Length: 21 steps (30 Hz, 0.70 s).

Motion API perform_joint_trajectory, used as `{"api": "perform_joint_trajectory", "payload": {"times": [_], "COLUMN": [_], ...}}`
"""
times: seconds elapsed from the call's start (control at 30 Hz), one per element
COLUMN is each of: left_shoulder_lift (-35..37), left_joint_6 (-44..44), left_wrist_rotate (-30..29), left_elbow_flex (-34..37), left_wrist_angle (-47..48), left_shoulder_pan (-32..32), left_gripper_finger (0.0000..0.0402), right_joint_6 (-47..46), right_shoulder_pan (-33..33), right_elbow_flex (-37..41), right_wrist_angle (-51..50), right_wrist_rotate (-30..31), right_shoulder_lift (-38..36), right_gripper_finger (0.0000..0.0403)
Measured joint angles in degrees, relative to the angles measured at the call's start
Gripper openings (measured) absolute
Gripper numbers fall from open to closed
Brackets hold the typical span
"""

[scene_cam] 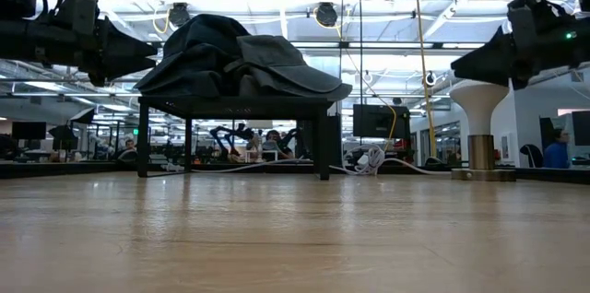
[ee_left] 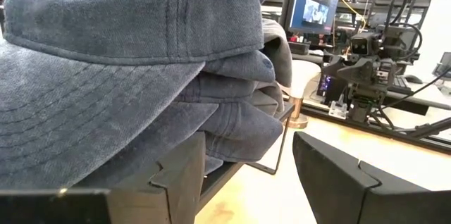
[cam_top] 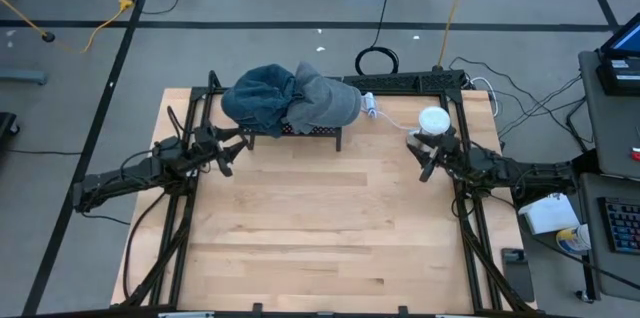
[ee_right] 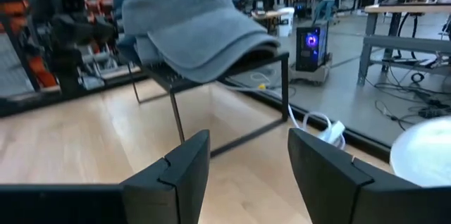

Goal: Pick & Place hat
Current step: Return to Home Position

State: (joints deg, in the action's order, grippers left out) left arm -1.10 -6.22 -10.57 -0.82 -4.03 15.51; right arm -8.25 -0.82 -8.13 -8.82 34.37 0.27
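Several caps are piled on a small black wire rack (cam_top: 300,130) at the table's far middle: a blue cap (cam_top: 262,98) on the left and a grey cap (cam_top: 328,104) on the right. In the low view the pile (scene_cam: 240,58) rests on the rack's top (scene_cam: 235,104). My left gripper (cam_top: 232,154) is open, hovering just near-left of the rack; in its wrist view (ee_left: 246,182) the blue cap's brim (ee_left: 99,97) fills the left of the picture. My right gripper (cam_top: 425,158) is open, beside a white round-topped stand (cam_top: 433,120), and points at the grey cap (ee_right: 197,27).
The white stand (scene_cam: 479,118) rises on a brass base at the table's far right, just behind my right gripper (scene_cam: 456,70). A white cable (cam_top: 385,116) lies between the rack and the stand. Bare wooden tabletop (cam_top: 320,228) spreads toward the near edge. Black frame rails run along both table sides.
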Motion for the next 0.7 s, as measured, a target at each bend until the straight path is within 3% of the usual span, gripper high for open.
{"api": "perform_joint_trajectory", "payload": {"times": [0.7], "left_shoulder_lift": [0.0], "left_joint_6": [0.0], "left_wrist_rotate": [0.03], "left_elbow_flex": [-0.02], "left_wrist_angle": [-0.2], "left_shoulder_pan": [0.0], "left_gripper_finger": [0.0218], "right_joint_6": [-0.02], "right_shoulder_pan": [0.0], "right_elbow_flex": [0.05], "right_wrist_angle": [3.96], "right_wrist_rotate": [0.02], "right_shoulder_lift": [0.02], "right_gripper_finger": [0.0187]}}
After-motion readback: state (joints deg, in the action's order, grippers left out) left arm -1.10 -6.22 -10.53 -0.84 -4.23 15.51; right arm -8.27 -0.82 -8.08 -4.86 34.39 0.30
